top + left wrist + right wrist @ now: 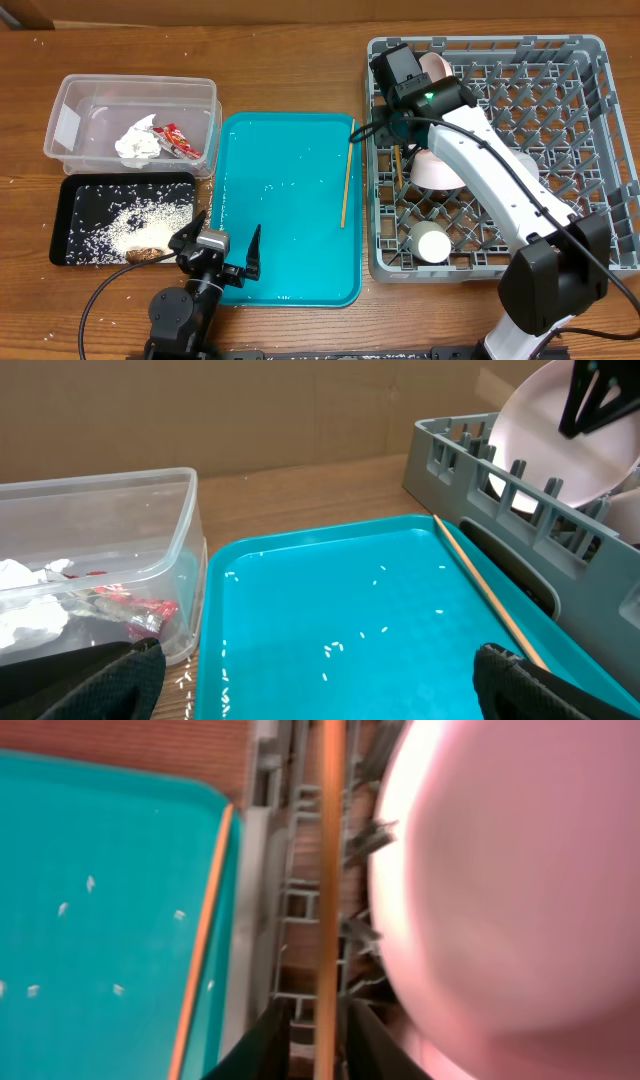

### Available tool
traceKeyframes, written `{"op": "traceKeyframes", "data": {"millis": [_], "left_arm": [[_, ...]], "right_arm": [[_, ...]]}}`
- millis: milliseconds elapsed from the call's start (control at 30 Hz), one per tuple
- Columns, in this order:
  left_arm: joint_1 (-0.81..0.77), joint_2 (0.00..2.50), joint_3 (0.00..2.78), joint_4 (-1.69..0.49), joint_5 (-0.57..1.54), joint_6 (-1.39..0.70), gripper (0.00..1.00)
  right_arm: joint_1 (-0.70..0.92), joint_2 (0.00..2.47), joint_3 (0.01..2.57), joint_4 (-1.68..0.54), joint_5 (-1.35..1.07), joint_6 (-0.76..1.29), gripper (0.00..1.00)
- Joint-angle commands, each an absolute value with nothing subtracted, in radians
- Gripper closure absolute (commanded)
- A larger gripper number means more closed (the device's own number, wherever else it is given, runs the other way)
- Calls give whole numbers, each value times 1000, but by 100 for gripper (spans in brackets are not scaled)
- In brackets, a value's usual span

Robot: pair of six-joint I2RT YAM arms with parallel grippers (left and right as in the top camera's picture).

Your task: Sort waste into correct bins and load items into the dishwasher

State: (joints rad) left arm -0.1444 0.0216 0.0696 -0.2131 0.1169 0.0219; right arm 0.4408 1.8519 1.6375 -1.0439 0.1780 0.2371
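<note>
My right gripper (392, 128) is over the left side of the grey dish rack (590, 120) and is opening around a wooden chopstick (328, 870), which points down into the grid next to the pink bowl (500, 870). The second chopstick (345, 190) lies along the right edge of the teal tray (290, 270). The pale plate (437, 68) stands upright in the rack, and the white cup (433, 243) sits near its front. My left gripper (320, 680) is open and empty over the tray's left edge. I cannot see the white bowl.
The clear tub (80, 90) holds the white napkin (137, 143) and the red wrapper (180, 140). The black tray (70, 190) holds rice (130, 225) and the brown scrap (145, 255). A few rice grains (335, 648) lie on the teal tray.
</note>
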Motion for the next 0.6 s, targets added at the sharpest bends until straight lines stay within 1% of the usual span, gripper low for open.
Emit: {"op": "traceKeyframes", "data": {"millis": [0,33,133,233,333,433,500,567], "left_arm": [[-151,12,66,-213,123,16,0],[-151,12,66,-213,123,15,0],[-151,12,66,-213,123,16,0],[-151,12,66,-213,123,16,0],[-151,12,66,-213,123,16,0],[-151,12,66,-213,123,16,0],[-151,12,66,-213,123,16,0],[-151,12,66,-213,123,16,0]], "right_arm": [[475,1829,1645,-1044,110,205,68],[490,1821,1645,-1039,110,205,60],[545,1814,1645,-1018,110,209,50],[596,1828,1644,-1002,111,243,50],[621,1871,1642,-970,130,346,52],[622,1942,1642,-944,157,447,49],[616,2008,1642,-916,155,451,48],[613,2059,1642,-905,154,451,48]]}}
